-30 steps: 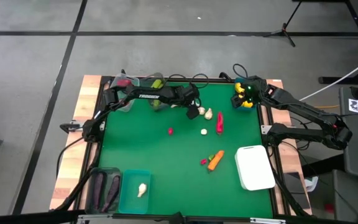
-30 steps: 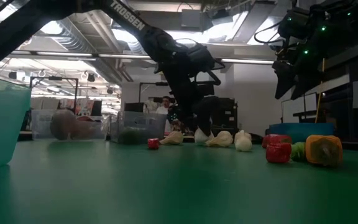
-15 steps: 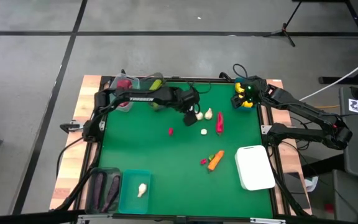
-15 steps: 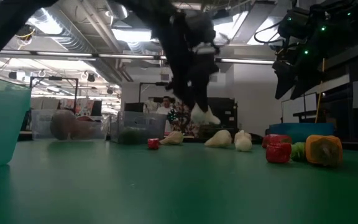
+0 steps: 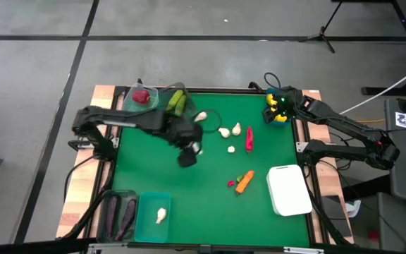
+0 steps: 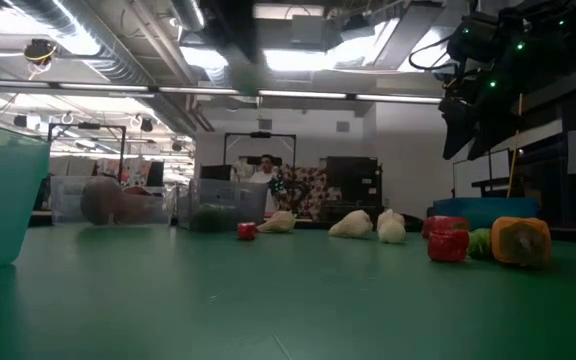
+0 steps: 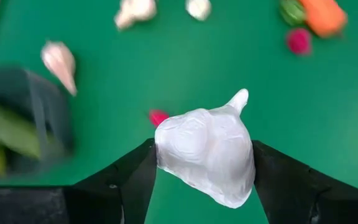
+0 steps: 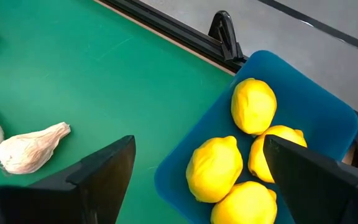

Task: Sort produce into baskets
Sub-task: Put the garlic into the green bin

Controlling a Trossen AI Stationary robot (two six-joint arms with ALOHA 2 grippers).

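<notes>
My left gripper (image 5: 189, 154) hangs over the middle left of the green table (image 5: 154, 169), shut on a white garlic bulb (image 7: 205, 155). More garlic bulbs (image 5: 224, 131) lie loose farther back, and one (image 5: 161, 215) lies in the teal tub (image 5: 152, 224) at the near left. My right gripper (image 8: 197, 149) stands open and empty at the far right, over the blue tub (image 8: 316, 106) of yellow lemons (image 8: 253, 104). In the low view my left gripper is only a dark blur at the top. My left gripper pinches the garlic bulb by its two rounded sides (image 7: 166, 163) between its two fingers (image 7: 126, 183). The fingers slant down from above. The bulb is lifted clear of the table, its pointed tip (image 7: 239, 98) turned away from the gripper.
A red pepper (image 5: 249, 139), an orange carrot (image 5: 244, 182) and a small red fruit (image 5: 231, 183) lie on the table. A white tray (image 5: 288, 189) sits near right. Tubs hold eggplants (image 5: 117, 214), a red fruit (image 5: 141, 97) and cucumbers (image 5: 176, 101).
My left gripper has risen from the cluster of garlic at the far middle and swung toward the table's near left, carrying one bulb, which is now lifted clear of the table. The other bulbs have stayed in place.
</notes>
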